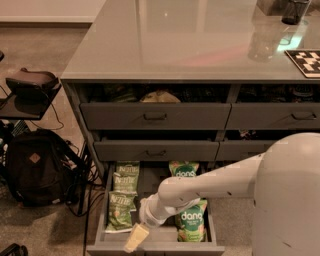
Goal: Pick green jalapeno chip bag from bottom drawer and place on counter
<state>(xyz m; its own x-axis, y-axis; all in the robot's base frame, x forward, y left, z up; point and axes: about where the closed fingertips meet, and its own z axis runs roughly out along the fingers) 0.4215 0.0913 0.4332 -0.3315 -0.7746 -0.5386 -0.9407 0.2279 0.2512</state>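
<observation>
The bottom drawer (pixel 150 247) is pulled open below the counter (pixel 190 40). Three olive-green Kettle jalapeno chip bags lie along its left side, one in front (pixel 120 211) and two behind (pixel 126 176). Two brighter green "dang" bags lie on the right, one at the back (pixel 185 170) and one in front (pixel 192 225). My gripper (pixel 136 238) hangs over the drawer's front middle, just right of the front Kettle bag's lower corner and apart from it. My white arm (pixel 215 182) reaches in from the right and hides part of the front dang bag.
Two handled drawers (pixel 155 116) (pixel 156 150) stand slightly open above, with items inside. A black backpack (pixel 35 165) and cables lie on the floor at the left, below a dark stand (pixel 30 85). A checkered board (pixel 306 61) and a dark cup (pixel 295 10) sit on the counter's right.
</observation>
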